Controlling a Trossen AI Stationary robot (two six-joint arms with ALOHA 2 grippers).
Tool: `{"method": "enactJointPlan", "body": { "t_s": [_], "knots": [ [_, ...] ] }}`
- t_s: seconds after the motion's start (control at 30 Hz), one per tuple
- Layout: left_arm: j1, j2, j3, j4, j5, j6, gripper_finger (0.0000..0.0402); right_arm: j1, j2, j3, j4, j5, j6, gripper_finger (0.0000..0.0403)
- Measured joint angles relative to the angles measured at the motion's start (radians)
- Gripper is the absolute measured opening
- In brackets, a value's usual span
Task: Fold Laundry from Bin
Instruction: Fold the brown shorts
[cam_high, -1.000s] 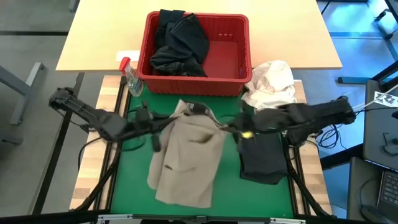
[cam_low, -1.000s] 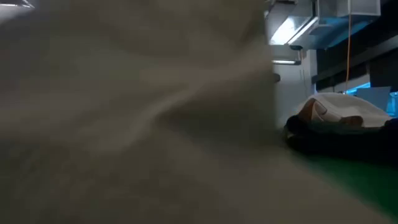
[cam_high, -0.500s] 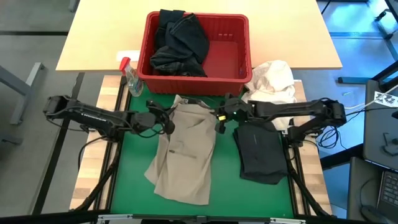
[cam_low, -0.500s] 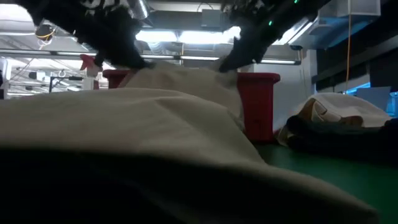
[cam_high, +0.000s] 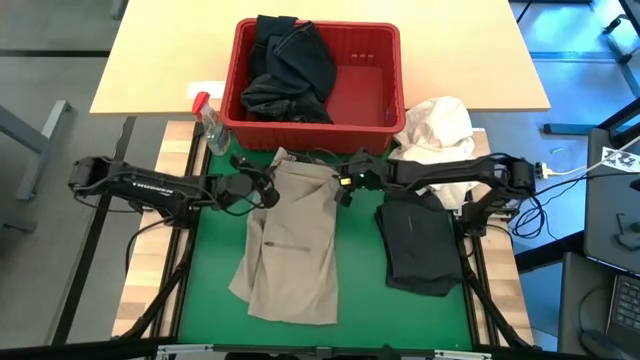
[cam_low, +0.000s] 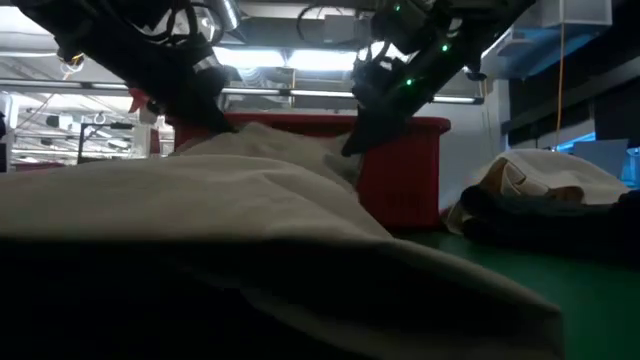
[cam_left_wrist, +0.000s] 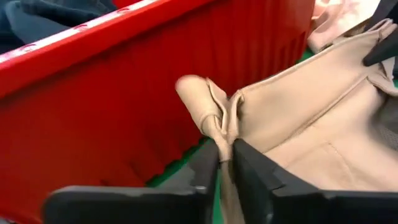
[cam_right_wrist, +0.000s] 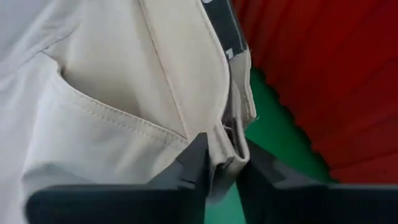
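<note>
Bin (cam_high: 385, 42) holds dark laundry (cam_high: 288, 70); both pincers (cam_high: 268, 192) (cam_high: 343, 186) clamp khaki garment (cam_high: 295, 240).

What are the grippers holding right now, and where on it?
Both hold the khaki trousers by the waistband: left gripper at one top corner, right gripper at the other, beside the red bin.

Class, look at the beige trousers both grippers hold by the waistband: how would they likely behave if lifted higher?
The beige trousers would probably hang limp, since they already drape in soft folds. The legs would likely trail across the green mat. The thin waistband edge might slip from the left gripper.
</note>
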Motion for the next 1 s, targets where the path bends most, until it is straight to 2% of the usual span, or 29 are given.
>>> {"method": "enactJointPlan", "body": {
  "t_s": [0.13,0.23,0.3,0.47,0.53,0.6,0.7,0.83,1.0],
  "knots": [
    [0.015,-0.007,0.007,-0.027,0.004,0.06,0.012,-0.007,0.007,-0.001,-0.006,0.016,0.003,0.0136],
    [0.006,-0.042,0.085,-0.163,0.075,0.066,0.0157,-0.003,-0.024,0.04,-0.098,0.02,0.002,0.0176],
    [-0.011,-0.069,0.153,-0.25,0.156,0.033,0.0173,-0.002,-0.052,0.087,-0.172,-0.001,0.002,0.0195],
    [-0.068,-0.082,0.215,-0.284,0.4,-0.054,0.0187,0.034,-0.102,0.144,-0.255,-0.084,0.03,0.0218],
    [-0.092,-0.065,0.201,-0.265,0.499,-0.09,0.0186,0.069,-0.105,0.144,-0.248,-0.165,0.033,0.022],
    [-0.121,-0.035,0.169,-0.252,0.549,-0.121,0.0181,0.117,-0.091,0.123,-0.185,-0.245,0.032,0.022],
    [-0.153,0.014,0.102,-0.176,0.535,-0.14,0.0176,0.201,-0.03,0.059,-0.002,-0.296,0.029,0.0217],
    [-0.149,0.105,0.01,-0.077,0.496,-0.167,0.0172,0.28,0.105,0.003,0.245,-0.227,0.031,0.0212],
    [-0.114,0.21,-0.055,-0.075,0.481,-0.216,0.0172,0.307,0.295,-0.003,0.344,-0.186,0.035,0.0209]
  ]
}}
